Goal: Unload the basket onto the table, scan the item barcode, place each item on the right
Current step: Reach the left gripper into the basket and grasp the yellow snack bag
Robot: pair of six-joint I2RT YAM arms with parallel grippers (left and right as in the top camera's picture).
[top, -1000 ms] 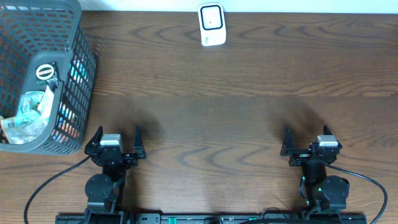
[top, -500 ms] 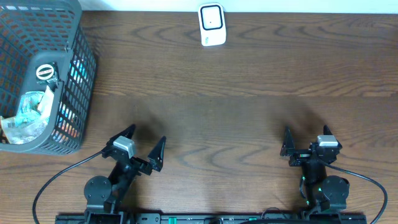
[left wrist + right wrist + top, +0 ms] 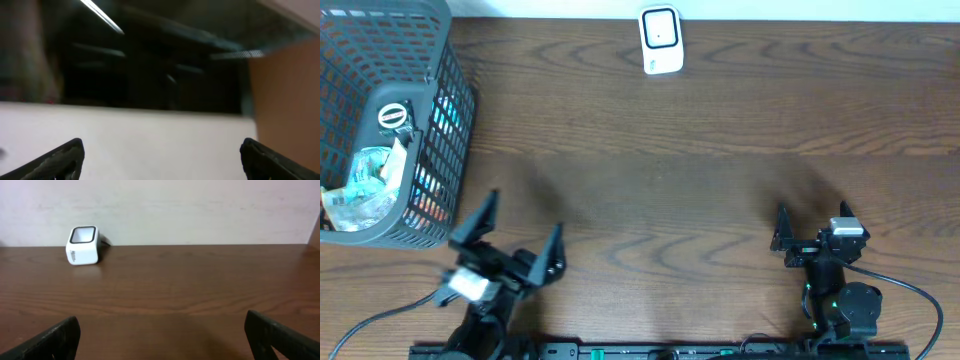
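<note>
— Overhead, what do we see?
— Dark wood bench (image 3: 720, 130); items (image 3: 365, 180) in the basket (image 3: 450, 100) at left, scanner (image 3: 660, 40) at the far edge; left claw (image 3: 523, 218) and right claw (image 3: 811, 215) wide, empty.
— Left wrist?
— We see only blur, a dark room (image 3: 150, 65).
— Right wrist?
— Scanner, bench, white wall (image 3: 200, 205).

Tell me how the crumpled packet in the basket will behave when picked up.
The packet looks creased and bunched, so it is probably floppy and light. Its wrapper seems thin, so it may crush or slip when pinched. It lies near a round item in the basket, so lifting may disturb that.
</note>
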